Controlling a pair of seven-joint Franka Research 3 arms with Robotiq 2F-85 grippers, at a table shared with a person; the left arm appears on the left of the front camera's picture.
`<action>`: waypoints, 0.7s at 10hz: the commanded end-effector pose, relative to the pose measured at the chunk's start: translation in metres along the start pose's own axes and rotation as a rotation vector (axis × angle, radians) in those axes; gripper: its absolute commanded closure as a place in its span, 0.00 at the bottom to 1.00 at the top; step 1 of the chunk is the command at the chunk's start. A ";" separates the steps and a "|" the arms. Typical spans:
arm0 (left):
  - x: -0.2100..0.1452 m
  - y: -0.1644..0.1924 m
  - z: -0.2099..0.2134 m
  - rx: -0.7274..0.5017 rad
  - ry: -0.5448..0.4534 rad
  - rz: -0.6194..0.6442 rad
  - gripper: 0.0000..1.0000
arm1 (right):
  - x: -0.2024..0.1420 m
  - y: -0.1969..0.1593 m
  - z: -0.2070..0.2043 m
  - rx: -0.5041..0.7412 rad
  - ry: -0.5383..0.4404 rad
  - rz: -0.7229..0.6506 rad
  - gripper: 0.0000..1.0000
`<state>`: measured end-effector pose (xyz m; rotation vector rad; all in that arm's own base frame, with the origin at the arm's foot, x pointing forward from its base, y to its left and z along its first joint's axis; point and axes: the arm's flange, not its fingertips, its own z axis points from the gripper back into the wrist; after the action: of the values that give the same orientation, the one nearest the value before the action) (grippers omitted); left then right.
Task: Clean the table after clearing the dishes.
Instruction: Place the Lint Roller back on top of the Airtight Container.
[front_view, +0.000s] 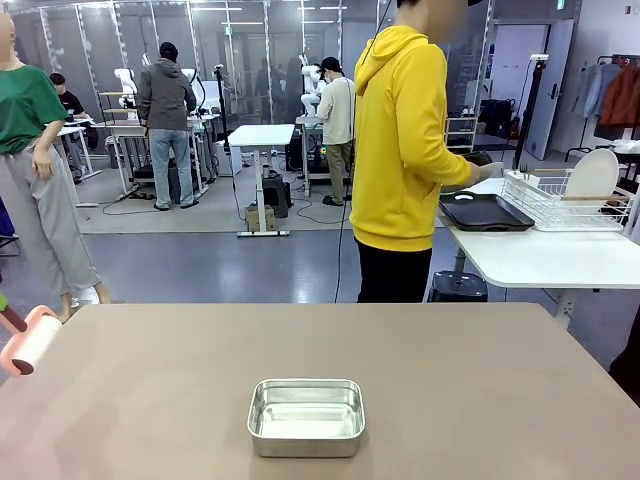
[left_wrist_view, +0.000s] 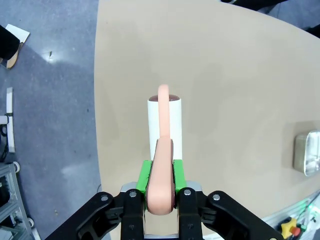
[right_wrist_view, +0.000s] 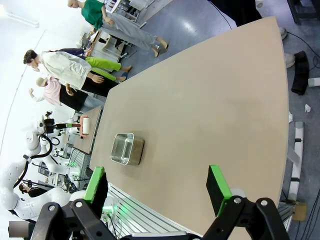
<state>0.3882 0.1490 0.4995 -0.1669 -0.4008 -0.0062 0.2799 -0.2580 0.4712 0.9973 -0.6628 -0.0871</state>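
Pink-handled lint roller (left_wrist_view: 164, 131) clamped in left gripper (left_wrist_view: 160, 189), seemingly above table (left_wrist_view: 225, 90).

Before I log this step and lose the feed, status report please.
Left gripper shut on lint roller, over table edge. Right gripper open, empty. Steel pan on table. Person at side table with tray.

A polished grey floor (front_view: 200, 265) spreads behind, reflecting ceiling light. A smaller white table with rounded corners (front_view: 545, 258) stands at right, bearing a white wire dish rack (front_view: 565, 200). Glass partition walls (front_view: 240, 50) and a white height-adjustable desk (front_view: 262, 137) stand farther back.
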 end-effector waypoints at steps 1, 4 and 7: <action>0.025 -0.022 0.014 -0.024 -0.038 -0.214 0.79 | -0.001 0.001 -0.001 0.009 -0.009 0.015 0.00; 0.098 -0.135 0.045 -0.214 -0.004 -0.792 0.79 | -0.001 0.001 -0.001 0.009 -0.009 0.015 0.00; 0.125 -0.258 0.033 -0.336 0.197 -1.197 0.79 | -0.001 0.001 -0.001 0.009 -0.009 0.015 0.00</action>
<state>0.4595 -0.0982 0.6135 -0.2382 -0.3360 -1.0817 0.2803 -0.2577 0.4712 0.9976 -0.6621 -0.0859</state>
